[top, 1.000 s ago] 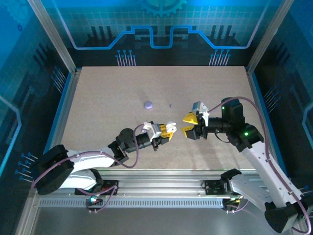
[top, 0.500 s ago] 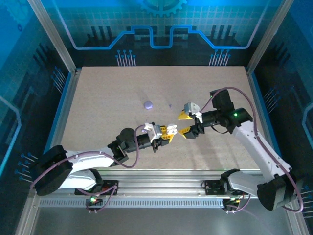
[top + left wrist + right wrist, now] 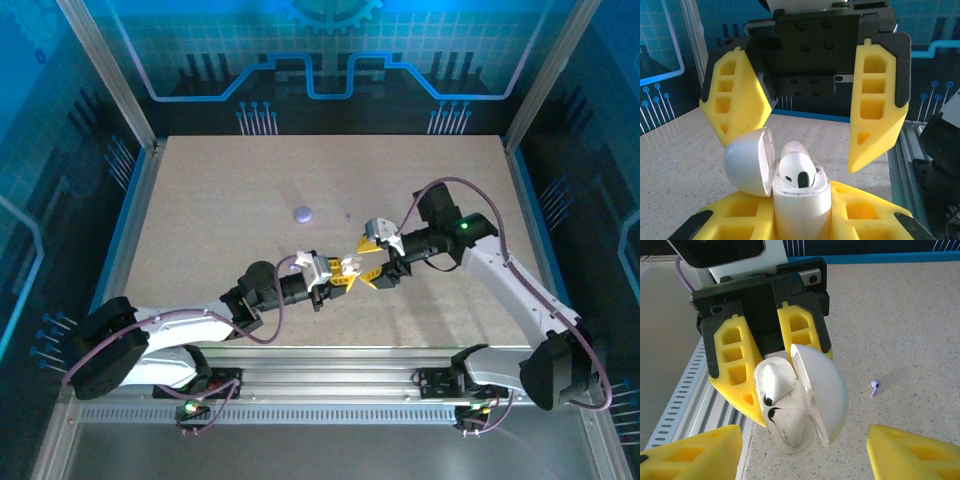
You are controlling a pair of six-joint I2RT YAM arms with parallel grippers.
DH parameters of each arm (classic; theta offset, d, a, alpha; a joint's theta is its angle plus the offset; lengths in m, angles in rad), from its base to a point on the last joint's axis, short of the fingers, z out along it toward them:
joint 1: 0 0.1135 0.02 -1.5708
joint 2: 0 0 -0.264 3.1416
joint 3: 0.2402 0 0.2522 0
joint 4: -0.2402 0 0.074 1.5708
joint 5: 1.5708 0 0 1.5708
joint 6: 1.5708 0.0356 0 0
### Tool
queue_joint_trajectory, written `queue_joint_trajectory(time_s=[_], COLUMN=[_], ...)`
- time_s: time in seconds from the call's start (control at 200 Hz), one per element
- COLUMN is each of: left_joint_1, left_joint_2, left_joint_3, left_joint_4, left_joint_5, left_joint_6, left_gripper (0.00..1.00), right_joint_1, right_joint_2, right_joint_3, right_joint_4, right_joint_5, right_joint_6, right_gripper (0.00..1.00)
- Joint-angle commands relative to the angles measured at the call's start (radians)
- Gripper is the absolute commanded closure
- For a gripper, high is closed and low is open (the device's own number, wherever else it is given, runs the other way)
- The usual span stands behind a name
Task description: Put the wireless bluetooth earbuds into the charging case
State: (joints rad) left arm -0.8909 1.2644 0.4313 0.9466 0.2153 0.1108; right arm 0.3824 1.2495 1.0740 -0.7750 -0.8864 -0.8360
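- so, how far along is it?
- well along, i think. the left gripper (image 3: 348,273) is clamped on the charging case (image 3: 802,200), holding it up off the table (image 3: 250,180) with its lid (image 3: 747,160) swung open.
- and the earbuds?
- two white earbuds (image 3: 776,382) appear to sit in the wells, one behind the other.
- what about the right gripper (image 3: 372,259)?
- its jaws stand spread on either side of the case, holding nothing.
- so what's left?
- shutting the lid, i'd guess. but a lavender earbud (image 3: 874,386) lies loose on the table, well apart from the case, and a round purple thing (image 3: 303,213) sits farther off. i can't tell whether that bud belongs in this case.
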Motion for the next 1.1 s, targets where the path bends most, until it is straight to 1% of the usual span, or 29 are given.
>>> queue_joint_trajectory(time_s=[0.0,0.11,0.305,0.41,0.525,0.725,0.83,0.98,1.096], left_joint_1=[0.004,0.004,0.004,0.004,0.004,0.005,0.004,0.004,0.004], left_joint_2=[-0.017,-0.017,-0.019,-0.016,-0.014,-0.011,-0.010,-0.013,-0.016], left_joint_3=[0.025,0.023,0.022,0.020,0.021,0.020,0.020,0.020,0.021], left_joint_4=[0.026,0.032,0.018,0.017,0.017,0.018,0.016,0.015,0.016], left_joint_5=[0.026,0.026,0.014,0.008,0.002,-0.003,-0.005,-0.001,0.007], left_joint_6=[0.021,0.020,0.026,0.026,0.027,0.028,0.027,0.025,0.025], left_gripper=[0.76,0.76,0.76,0.76,0.76,0.76,0.76,0.76,0.76], right_joint_1=[0.026,0.044,0.044,0.037,0.027,0.015,0.010,-0.002,-0.007], right_joint_2=[0.020,0.041,0.045,0.030,0.008,-0.036,-0.064,-0.110,-0.146], right_joint_3=[0.036,0.049,0.059,0.057,0.051,0.024,0.009,-0.017,-0.049], right_joint_4=[-0.028,-0.045,-0.076,-0.089,-0.090,-0.085,-0.079,-0.069,-0.001], right_joint_5=[0.001,0.003,-0.023,-0.031,-0.026,-0.032,-0.032,-0.016,0.030], right_joint_6=[-0.035,-0.050,-0.091,-0.108,-0.107,-0.104,-0.098,-0.093,-0.080], right_gripper=[0.33,0.35,0.38,0.40,0.46,0.47,0.51,0.50,0.50])
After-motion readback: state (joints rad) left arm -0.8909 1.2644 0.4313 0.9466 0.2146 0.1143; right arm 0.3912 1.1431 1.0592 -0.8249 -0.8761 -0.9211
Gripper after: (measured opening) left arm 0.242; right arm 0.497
